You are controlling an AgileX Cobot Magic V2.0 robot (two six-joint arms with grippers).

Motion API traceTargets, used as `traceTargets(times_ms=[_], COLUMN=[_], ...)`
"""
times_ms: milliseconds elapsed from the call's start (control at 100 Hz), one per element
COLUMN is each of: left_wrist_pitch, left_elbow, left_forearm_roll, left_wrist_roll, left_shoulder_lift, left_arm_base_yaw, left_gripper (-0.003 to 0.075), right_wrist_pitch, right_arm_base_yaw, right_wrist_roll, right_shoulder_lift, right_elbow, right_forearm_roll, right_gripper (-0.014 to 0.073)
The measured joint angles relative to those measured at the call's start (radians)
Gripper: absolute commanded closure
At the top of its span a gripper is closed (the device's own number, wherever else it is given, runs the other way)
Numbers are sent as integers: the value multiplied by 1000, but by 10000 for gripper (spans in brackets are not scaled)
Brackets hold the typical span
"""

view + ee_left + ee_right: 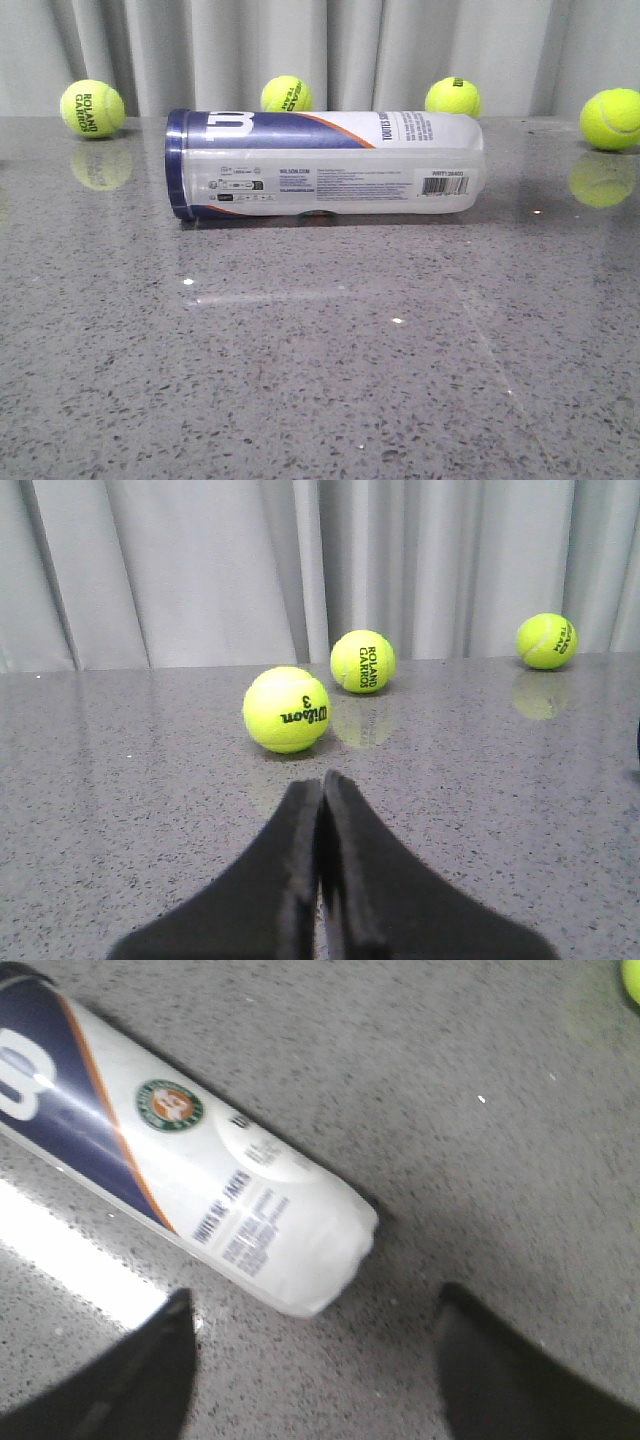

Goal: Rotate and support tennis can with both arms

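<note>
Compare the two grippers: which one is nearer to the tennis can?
The right. The right gripper, fingers spread, hovers just above the tennis can's ridged base end. The left gripper, fingers together, faces loose tennis balls, and the can only just shows at the right edge of its view.

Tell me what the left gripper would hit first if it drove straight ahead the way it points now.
Most likely the Wilson tennis ball, which sits almost dead ahead of the shut left gripper on the table. Depth is unclear; it might just graze it.

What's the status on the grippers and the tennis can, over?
Left gripper shut, empty, facing tennis balls. Right gripper open above the tennis can, no contact. Can lying on its side on table. Nothing blocking it.
</note>
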Motion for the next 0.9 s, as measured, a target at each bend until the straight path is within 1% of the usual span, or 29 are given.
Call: traceTargets(times_ms=[90,140,210,250,390,540,690,900], left_wrist_pitch=[0,0,0,0,0,0,0,0], left_elbow=[0,0,0,0,0,0,0,0], left_forearm_roll=[0,0,0,0,0,0,0,0], left_wrist_roll=[0,0,0,0,0,0,0,0], left_shoulder_lift=[0,0,0,0,0,0,0,0], left_arm_base_yaw=[0,0,0,0,0,0,0,0], left_gripper=[740,740,740,740,740,740,740,740], right_wrist_pitch=[0,0,0,0,0,-17,-99,-259], right_arm_base_yaw=[-27,-41,-60,-69,-96,-103,-104,-104], right_wrist_roll=[14,18,26,34,67,86,103,107], right_shoulder_lift=[-30,-46,-70,-86,-160,-274,-411,-623], right_elbow=[30,47,75,93,186,307,444,647], right_forearm_roll=[0,-2,-2,-2,-2,-2,-2,-2], right_gripper=[508,587,666,656,661,661,661,661])
